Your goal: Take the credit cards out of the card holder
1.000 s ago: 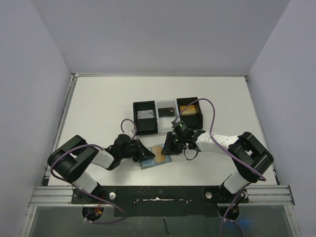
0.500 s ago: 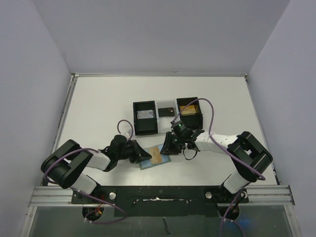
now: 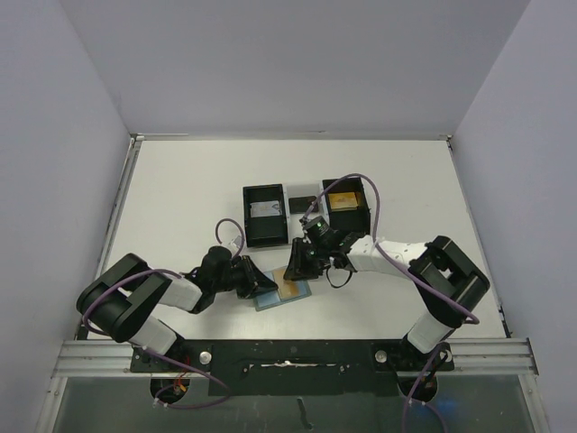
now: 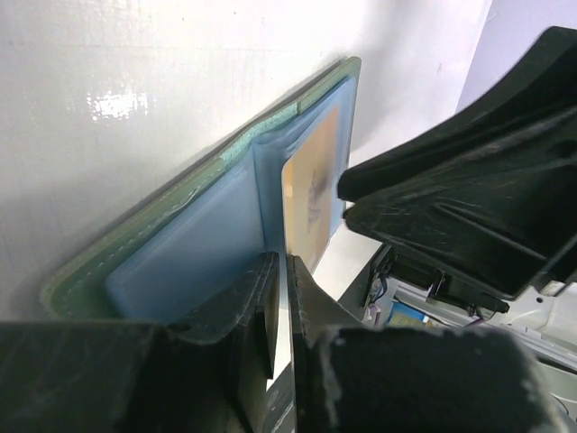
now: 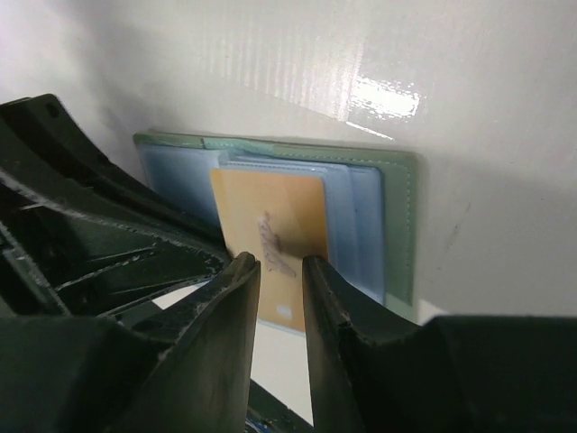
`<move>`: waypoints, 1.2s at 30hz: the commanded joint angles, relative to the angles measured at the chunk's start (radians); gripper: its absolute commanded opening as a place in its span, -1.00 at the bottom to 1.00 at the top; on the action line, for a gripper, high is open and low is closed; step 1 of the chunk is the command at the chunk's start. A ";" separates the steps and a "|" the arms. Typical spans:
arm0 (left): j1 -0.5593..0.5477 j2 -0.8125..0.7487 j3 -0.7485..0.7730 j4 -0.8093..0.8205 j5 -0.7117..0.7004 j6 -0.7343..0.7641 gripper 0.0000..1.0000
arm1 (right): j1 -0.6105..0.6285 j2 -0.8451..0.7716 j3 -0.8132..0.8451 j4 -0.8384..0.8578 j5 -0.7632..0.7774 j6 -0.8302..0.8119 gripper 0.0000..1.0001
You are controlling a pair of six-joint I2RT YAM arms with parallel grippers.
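I am watching the card holder (image 3: 275, 299) lying open and flat close to the near edge of the table (image 3: 180, 207), about midway between its left and right edges; a gold-orange card (image 5: 270, 216) is showing against its pale blue pockets. The left gripper (image 3: 261, 282) is sitting at the holder's left side, its fingers (image 4: 257, 298) drawn almost together over the lining; I cannot tell whether they are pinching it. The right gripper (image 3: 295, 269) is poised at the card's end with a narrow gap between its fingers (image 5: 230, 307); I cannot tell if it is clamping. A black box (image 3: 269, 234) and a second black box (image 3: 353, 220) are standing farther toward the far edge.
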 commanded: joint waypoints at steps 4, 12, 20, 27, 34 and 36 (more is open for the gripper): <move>0.006 -0.002 0.003 0.055 0.018 0.016 -0.81 | 0.011 0.044 0.046 -0.101 0.117 -0.008 -0.45; 0.006 0.026 0.015 0.080 0.021 0.005 -0.81 | 0.009 -0.005 0.031 -0.116 0.141 -0.027 -0.42; -0.005 0.054 0.025 0.126 0.043 -0.016 -0.49 | 0.011 0.042 0.032 -0.122 0.130 -0.014 -0.41; -0.032 0.122 0.049 0.177 0.031 -0.047 -0.56 | 0.009 0.044 0.009 -0.093 0.107 -0.002 -0.42; -0.034 0.124 0.006 0.245 -0.001 -0.092 -0.99 | 0.003 0.045 -0.007 -0.092 0.116 0.007 -0.42; -0.032 0.106 -0.008 0.231 -0.013 -0.091 -1.00 | -0.003 0.044 -0.018 -0.088 0.120 0.014 -0.42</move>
